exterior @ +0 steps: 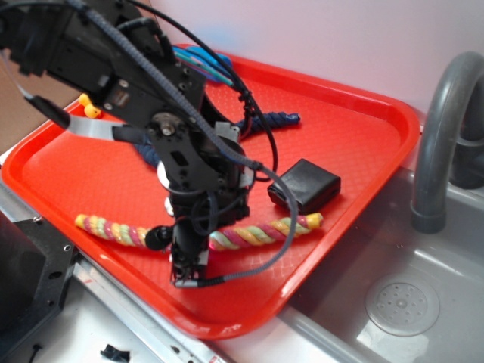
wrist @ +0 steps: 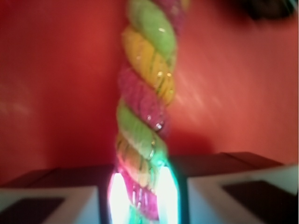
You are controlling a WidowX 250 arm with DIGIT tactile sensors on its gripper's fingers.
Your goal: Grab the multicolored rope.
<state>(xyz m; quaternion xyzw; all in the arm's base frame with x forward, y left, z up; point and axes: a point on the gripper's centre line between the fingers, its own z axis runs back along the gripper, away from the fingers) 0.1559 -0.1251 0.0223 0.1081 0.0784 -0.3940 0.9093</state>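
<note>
- Exterior view: you have the multicolored rope (exterior: 249, 235) lying across the near part of the red tray (exterior: 363, 144), running from the tray's left side towards a black box (exterior: 305, 185) on the right. Its right end lies just beside that box.
- Exterior view: your gripper (exterior: 189, 261) points down over the middle of the rope, and the arm hides that stretch. From here you cannot tell how the jaws stand.
- Exterior view: a dark navy rope (exterior: 276, 119) lies farther back on the tray, partly behind the arm. A small yellow object (exterior: 91, 107) sits near the tray's left rim. The tray rests on the surface beside a grey sink (exterior: 401, 302) with a grey faucet (exterior: 439, 128).
- Wrist view: the rope (wrist: 145, 93) runs upright through the frame, its green, yellow and pink strands blurred. The two fingers (wrist: 51, 196) sit on either side of its lower end, pressed against it, so your gripper is pinching the rope. The tray (wrist: 56, 93) fills the background.
</note>
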